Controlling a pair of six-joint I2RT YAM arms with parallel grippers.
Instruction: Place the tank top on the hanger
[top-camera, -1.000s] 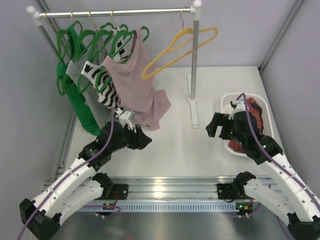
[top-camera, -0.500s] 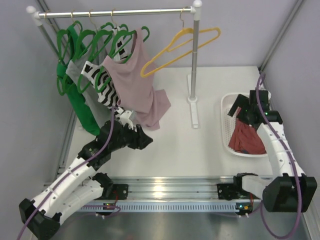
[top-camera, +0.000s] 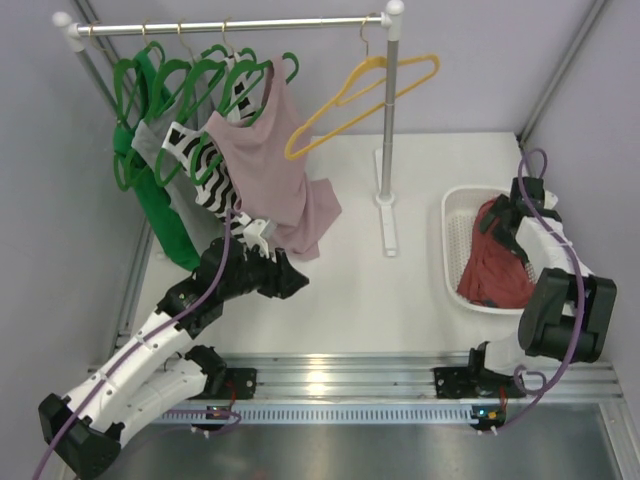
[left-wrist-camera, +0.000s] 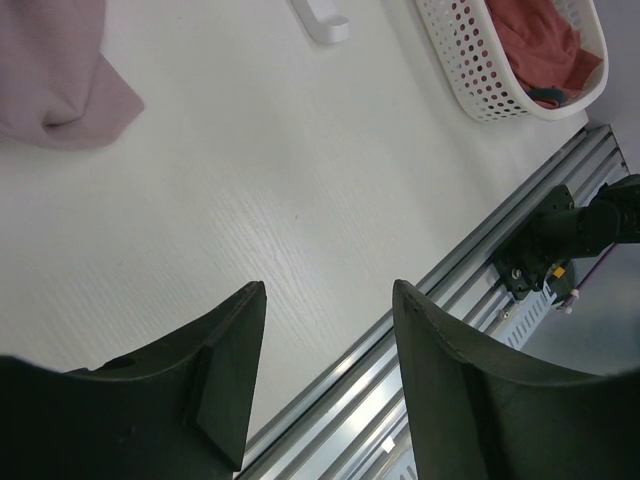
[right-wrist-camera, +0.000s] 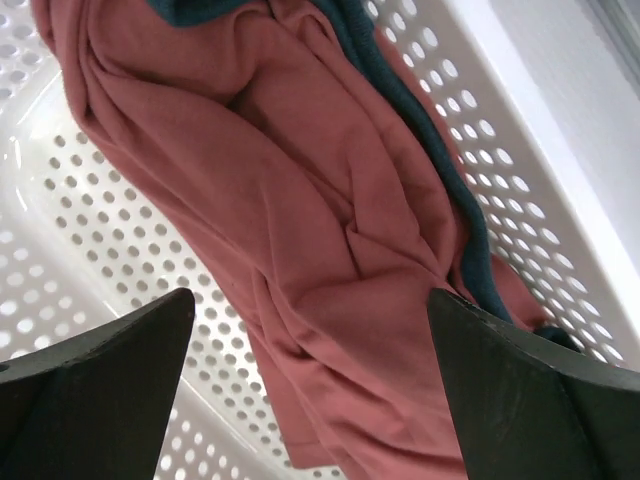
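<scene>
Over the basket (top-camera: 455, 215) on the right, my right gripper (right-wrist-camera: 310, 295) hangs wide open above the tank top (right-wrist-camera: 300, 250), nothing grasped yet.
I've got the jaws spread either side of the rust-red heap, which I read as lining up to pinch a fold and lift it out. The top lies crumpled in the basket, navy trim snaking along its far side. I can't pick out a shoulder strap or the logo, so choosing a grab point is guesswork. My left gripper (left-wrist-camera: 328, 290) is released too, empty over bare table (left-wrist-camera: 250, 180) near the pink top (top-camera: 275, 180), parked out of the way, I'd say. The yellow hanger (top-camera: 360, 95) dangles tilted from the rail (top-camera: 230, 25) at the far side, well apart from the basket. Its hook is in plain view just left of the post.
</scene>
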